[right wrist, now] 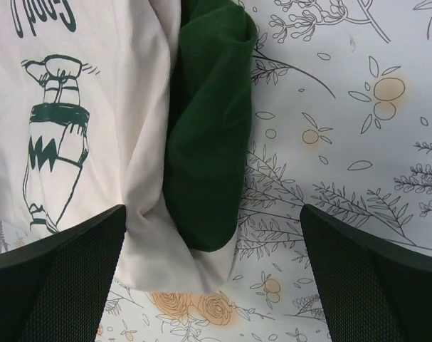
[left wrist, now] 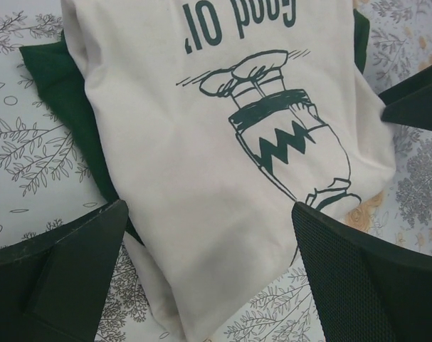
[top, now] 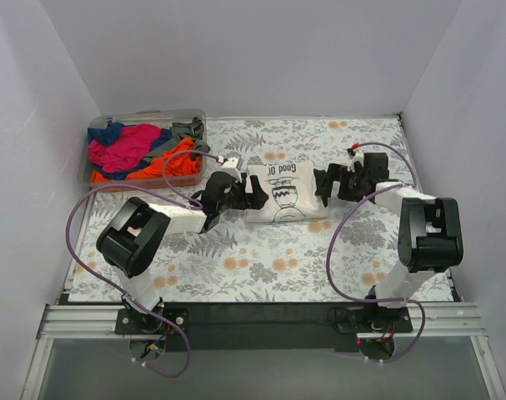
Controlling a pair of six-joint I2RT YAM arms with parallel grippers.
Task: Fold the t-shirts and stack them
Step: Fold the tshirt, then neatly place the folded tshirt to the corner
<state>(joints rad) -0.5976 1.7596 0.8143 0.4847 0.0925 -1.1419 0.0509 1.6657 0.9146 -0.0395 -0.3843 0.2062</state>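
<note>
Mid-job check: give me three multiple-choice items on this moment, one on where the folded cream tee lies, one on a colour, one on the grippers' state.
1. Where does the folded cream t-shirt with dark green print lie?
A. against the arm bases
B. on the flowered table cover, between the two grippers
C. hanging off the far edge

2. What colour is the sleeve folded along the shirt's side?
A. magenta
B. dark green
C. blue

3. How do the left gripper and right gripper stand?
A. both open
B. both shut on cloth
C. left shut, right open

Answers: 1 B, the top view shows it flat on the cover with a gripper at each side. 2 B, the right wrist view shows a dark green fold. 3 A, each wrist view shows fingers spread wide, clamping nothing.
</note>
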